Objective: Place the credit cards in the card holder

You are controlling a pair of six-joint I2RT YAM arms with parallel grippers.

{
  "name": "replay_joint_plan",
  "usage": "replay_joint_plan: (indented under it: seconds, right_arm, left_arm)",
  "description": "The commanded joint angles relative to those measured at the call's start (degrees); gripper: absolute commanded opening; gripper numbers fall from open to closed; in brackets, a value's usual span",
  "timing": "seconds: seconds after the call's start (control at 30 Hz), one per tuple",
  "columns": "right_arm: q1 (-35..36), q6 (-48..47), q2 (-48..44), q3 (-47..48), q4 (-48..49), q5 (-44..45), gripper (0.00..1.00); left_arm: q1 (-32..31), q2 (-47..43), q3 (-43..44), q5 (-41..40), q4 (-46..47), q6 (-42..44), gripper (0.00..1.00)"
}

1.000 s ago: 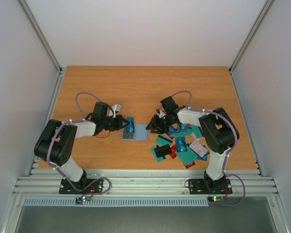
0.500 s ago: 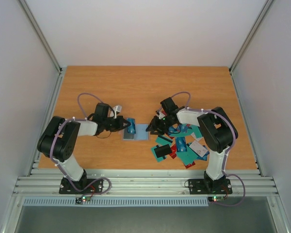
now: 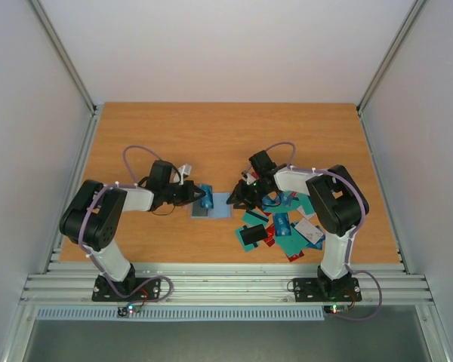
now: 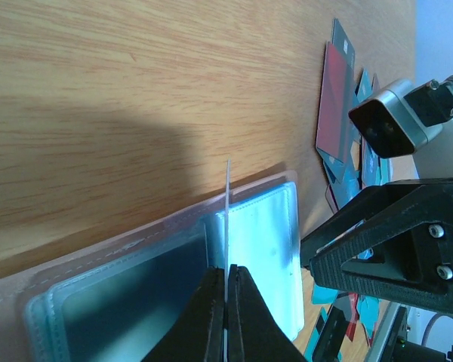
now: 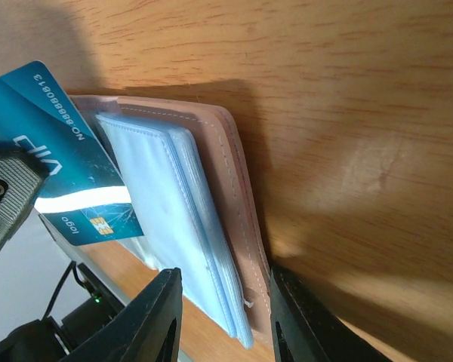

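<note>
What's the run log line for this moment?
left gripper: shut on teal credit card, edge-on over sleeves | right gripper: straddles end of open tan-brown card holder, grip unclear | loose cards: piled by right arm

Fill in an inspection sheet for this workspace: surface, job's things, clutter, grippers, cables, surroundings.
surface: wooden table, light brown.
job's things: card holder lying open mid-table; teal card on edge over it; loose cards heaped to its right.
clutter: nothing seen.
grippers: left gripper, jaws shut on the teal card; right gripper, jaws either side of the holder's end, grip unclear.
cables: purple cables looped over both arms.
surroundings: white walls; aluminium rails at the near edge.
</note>
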Motion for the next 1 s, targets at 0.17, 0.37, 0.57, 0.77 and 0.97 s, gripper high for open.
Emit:
replay_joint_plan:
  seconds: [0.17, 0.37, 0.57, 0.77, 0.97]
  right_arm:
    - [0.45, -1.88, 3.09, 0.88, -3.43, 2.76, 0.34]
    - [0.33, -2.40, 3.51, 1.25, -4.31, 2.93, 0.34]
    - [0.27, -2.97, 4.12, 1.80, -5.03, 2.78, 0.34]
    - [0.27, -3.07, 4.55, 1.64, -4.88, 2.24, 0.33]
    - [0.29, -2.77, 4.92, 1.59, -4.37, 1.68, 0.33]
  left_arm:
    - [-1.14, 1.41, 1.18, -1.94, 0.92, -2.44, 0.00]
    - [-1.14, 0.26, 1.10, -3.10, 0.21, -3.56, 0.00]
    - [-1.14, -1.58, 1.47, -5.37, -4.06, -3.02, 0.00]
    - [-1.23, -2.31, 1.58, -6.57, -6.92, -3.51, 0.00]
    - [-1.32, -2.34, 1.57, -5.33, -7.20, -4.58, 0.00]
